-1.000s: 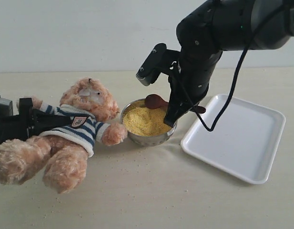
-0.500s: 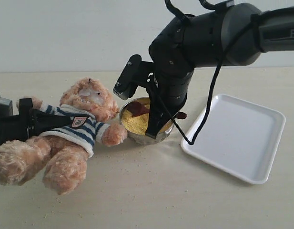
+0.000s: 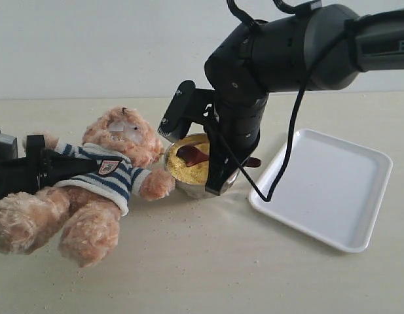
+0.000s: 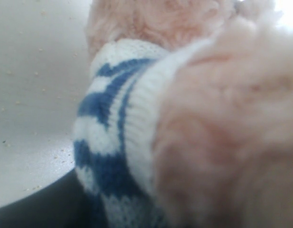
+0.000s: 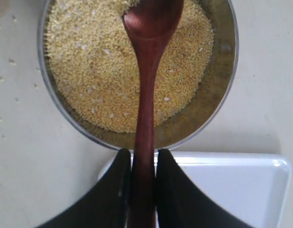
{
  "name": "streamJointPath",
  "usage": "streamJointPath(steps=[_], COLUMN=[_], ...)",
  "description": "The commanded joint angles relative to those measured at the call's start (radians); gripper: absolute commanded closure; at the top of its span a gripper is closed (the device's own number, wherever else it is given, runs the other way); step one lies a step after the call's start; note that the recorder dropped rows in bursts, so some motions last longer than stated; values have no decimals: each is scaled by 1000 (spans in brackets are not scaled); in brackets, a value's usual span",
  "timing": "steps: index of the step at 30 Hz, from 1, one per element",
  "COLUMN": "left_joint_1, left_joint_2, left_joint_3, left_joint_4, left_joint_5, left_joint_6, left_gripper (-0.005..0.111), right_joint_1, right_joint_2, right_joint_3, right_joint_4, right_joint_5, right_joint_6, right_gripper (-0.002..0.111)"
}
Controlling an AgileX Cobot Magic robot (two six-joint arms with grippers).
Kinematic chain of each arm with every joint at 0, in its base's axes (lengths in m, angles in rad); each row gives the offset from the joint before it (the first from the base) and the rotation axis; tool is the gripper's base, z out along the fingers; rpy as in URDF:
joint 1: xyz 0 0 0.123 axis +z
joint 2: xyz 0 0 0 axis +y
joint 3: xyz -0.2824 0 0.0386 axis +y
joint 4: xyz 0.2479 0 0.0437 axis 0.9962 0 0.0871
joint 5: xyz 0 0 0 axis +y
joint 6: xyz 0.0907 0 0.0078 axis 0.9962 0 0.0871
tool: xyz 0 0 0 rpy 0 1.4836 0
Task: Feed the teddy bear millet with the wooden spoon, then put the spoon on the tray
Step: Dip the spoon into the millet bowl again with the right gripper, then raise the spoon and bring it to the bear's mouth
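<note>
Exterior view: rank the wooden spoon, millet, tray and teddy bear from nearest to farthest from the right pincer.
1. wooden spoon, clamped in it.
2. millet, directly beneath.
3. tray, alongside on the right.
4. teddy bear, farthest, on the left.

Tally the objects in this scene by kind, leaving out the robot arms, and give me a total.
Teddy bear: 1
Wooden spoon: 1
Steel bowl of millet: 1
White tray: 1
Total: 4
</note>
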Motion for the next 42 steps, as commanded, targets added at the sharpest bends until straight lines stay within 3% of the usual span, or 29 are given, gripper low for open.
streamJointPath(steps=[1,25,37,42], left_joint_1=[-5,-5,-5,-5], left_joint_2=[1,1,7,7], left_joint_3=[-5,-5,-44,-66], left_joint_4=[-10,-10,-10,-10], left_joint_5=[18,18,18,18], left_joint_6=[6,6,6,-1], left_gripper=[102,102,102,102], right_joint_1=[1,-1,-1,11], right_joint_2=[-3,-66,-161,-161], right_joint_3=[-6,-6,-12,-69], right_joint_4=[50,-30,-25,74], right_joint_5=[-5,65,-9,-73], right_joint_6=[-30,83,81,41], right_gripper=[108,108,108,108])
